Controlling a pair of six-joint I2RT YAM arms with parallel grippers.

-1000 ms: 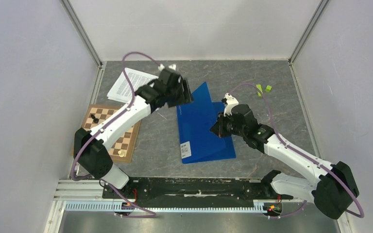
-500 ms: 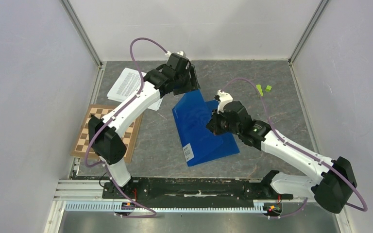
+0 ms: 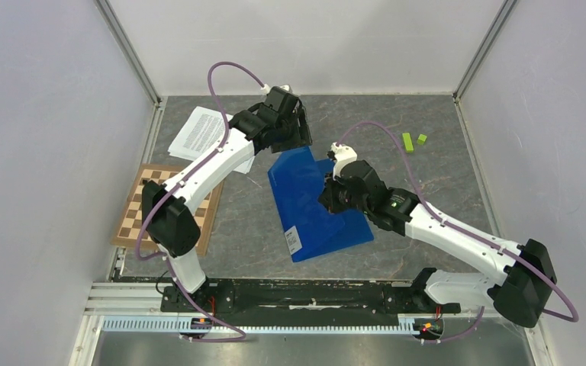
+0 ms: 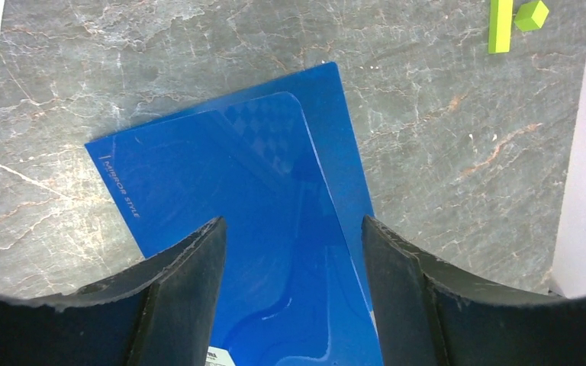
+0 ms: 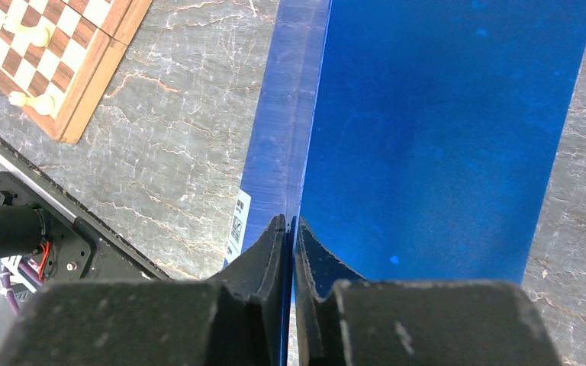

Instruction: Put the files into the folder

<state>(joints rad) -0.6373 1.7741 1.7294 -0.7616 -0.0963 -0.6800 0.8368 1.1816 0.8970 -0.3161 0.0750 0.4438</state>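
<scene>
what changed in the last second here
The right end effector, shut on the folder cover's edge, moved left, and the folder swung counterclockwise in the top view, its far end going left. The left end effector, open, shifted slightly farther out. The files, chessboard and green blocks stayed put.

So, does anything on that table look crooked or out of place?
The blue folder lies skewed, one cover edge pinched in the right tool. The printed sheets lie outside it, near the far left corner.
</scene>
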